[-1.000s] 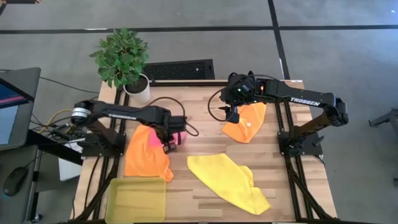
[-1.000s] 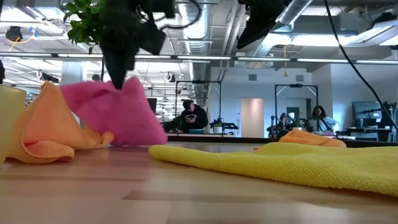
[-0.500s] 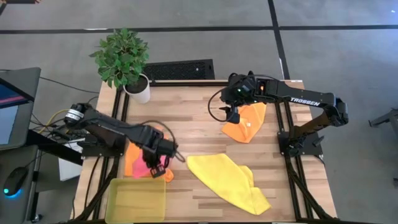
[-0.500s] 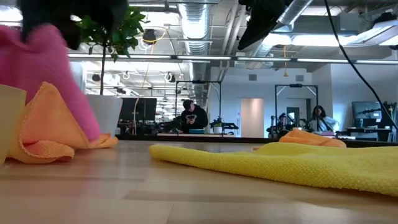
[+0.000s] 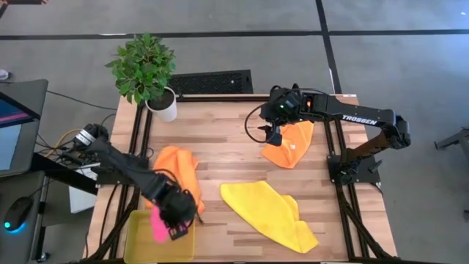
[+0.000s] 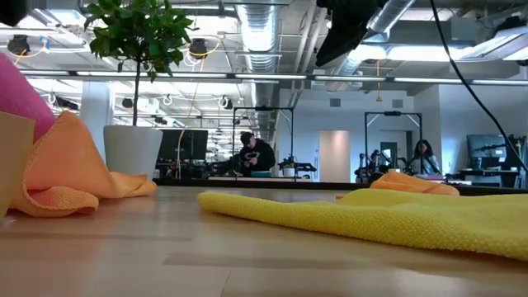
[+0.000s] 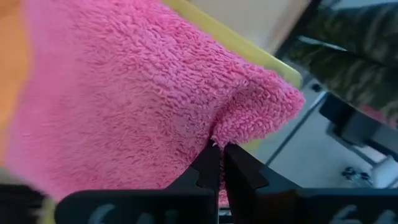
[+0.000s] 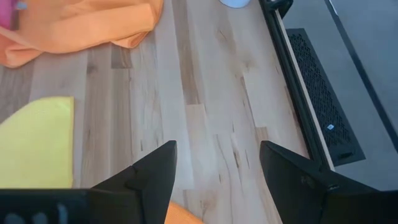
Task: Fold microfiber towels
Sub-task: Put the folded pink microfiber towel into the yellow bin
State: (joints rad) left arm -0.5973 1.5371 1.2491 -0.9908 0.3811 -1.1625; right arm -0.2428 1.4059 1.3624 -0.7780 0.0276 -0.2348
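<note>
My left gripper (image 5: pixel 173 222) is shut on the pink towel (image 5: pixel 157 224) and holds it over the yellow-green tray (image 5: pixel 139 246) at the table's near left corner. In the low view the pink towel (image 6: pixel 20 92) shows above the tray's wall (image 6: pixel 11 165). One orange towel (image 5: pixel 180 170) lies bunched on the table just beyond the tray. The yellow towel (image 5: pixel 270 213) lies spread near the front middle. My right gripper (image 5: pixel 275 137) hovers open by the left edge of a second orange towel (image 5: pixel 291 144) at the far right, touching nothing. My left gripper pinches a bunched fold of the pink towel (image 7: pixel 239 127) between its two fingertips (image 7: pixel 208 163). The fingers slant down from above. The towel hangs below and beside them over the tray; whether its lower end touches the tray I cannot tell.
A potted plant (image 5: pixel 146 70) stands at the far left corner. Bare wood lies between the towels in the table's middle (image 5: pixel 227 158). People sit at desks in the room far beyond the table (image 6: pixel 256 153).
My left gripper has swung toward the table's near left corner and rolled, still shut, carrying the pink towel from above the orange towel to above the tray. The orange towel stays on the table. The right arm has kept still.
</note>
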